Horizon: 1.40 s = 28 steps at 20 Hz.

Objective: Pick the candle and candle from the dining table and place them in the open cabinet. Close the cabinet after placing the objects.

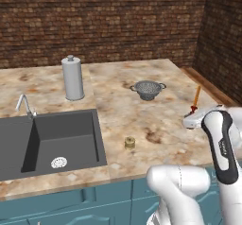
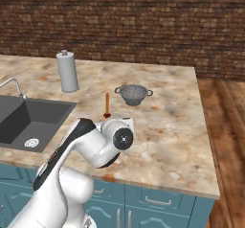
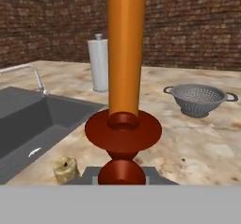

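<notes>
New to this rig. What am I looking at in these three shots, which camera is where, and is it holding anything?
It is a rendered kitchen with one white robot arm on a base that can drive. Two pictures come from cameras on the base, behind the arm to its left and right, looking down over the marbled counter. The third comes from a camera on the hand, looking along the gripper.

On the counter: a dark sink with a tap, a grey cylinder holder, a small metal colander, and a squat yellowish candle.

The gripper is shut on the tall orange taper candle, low at its red-brown stand, which fills the middle of the hand view. Whether the stand is off the counter I cannot tell.
</notes>
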Motion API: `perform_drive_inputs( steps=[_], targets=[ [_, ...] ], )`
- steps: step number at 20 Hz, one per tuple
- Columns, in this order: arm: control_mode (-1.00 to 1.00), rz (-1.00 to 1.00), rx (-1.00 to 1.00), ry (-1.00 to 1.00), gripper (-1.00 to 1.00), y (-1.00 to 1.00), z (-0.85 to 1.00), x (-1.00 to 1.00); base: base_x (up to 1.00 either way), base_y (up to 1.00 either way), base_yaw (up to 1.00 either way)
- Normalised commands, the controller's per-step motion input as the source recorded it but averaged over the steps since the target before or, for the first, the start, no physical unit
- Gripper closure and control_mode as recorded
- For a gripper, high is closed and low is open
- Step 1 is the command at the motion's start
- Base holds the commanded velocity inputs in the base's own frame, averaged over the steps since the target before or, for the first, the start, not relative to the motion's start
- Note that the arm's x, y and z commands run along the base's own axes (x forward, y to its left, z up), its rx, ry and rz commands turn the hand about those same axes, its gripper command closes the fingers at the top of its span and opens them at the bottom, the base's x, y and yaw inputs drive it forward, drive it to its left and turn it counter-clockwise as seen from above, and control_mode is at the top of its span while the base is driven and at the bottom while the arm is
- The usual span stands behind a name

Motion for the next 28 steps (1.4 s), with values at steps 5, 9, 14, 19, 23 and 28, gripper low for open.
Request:
perform_drive_inputs(
  steps=[5,9,14,19,23,28],
  targets=[
    [-1.0,-0.11,-0.11,0.0,1.0,0.3,0.5,-0.79,0.0,0.0,0.0],
    [-1.0,-0.07,-0.11,0.0,1.0,0.25,0.39,-0.79,0.0,0.0,0.0],
    [-1.0,-0.03,-0.09,0.0,1.0,0.33,0.25,-0.42,0.0,0.0,0.0],
    [-1.0,0.0,-0.06,-0.01,1.0,0.44,-0.05,-0.01,0.0,0.0,0.0],
    [-1.0,-0.02,-0.04,0.0,1.0,0.25,-0.01,0.0,0.0,0.0,0.0],
    [-1.0,0.0,-0.04,0.0,1.0,0.05,0.0,0.0,0.0,0.0,0.0]
  ],
)
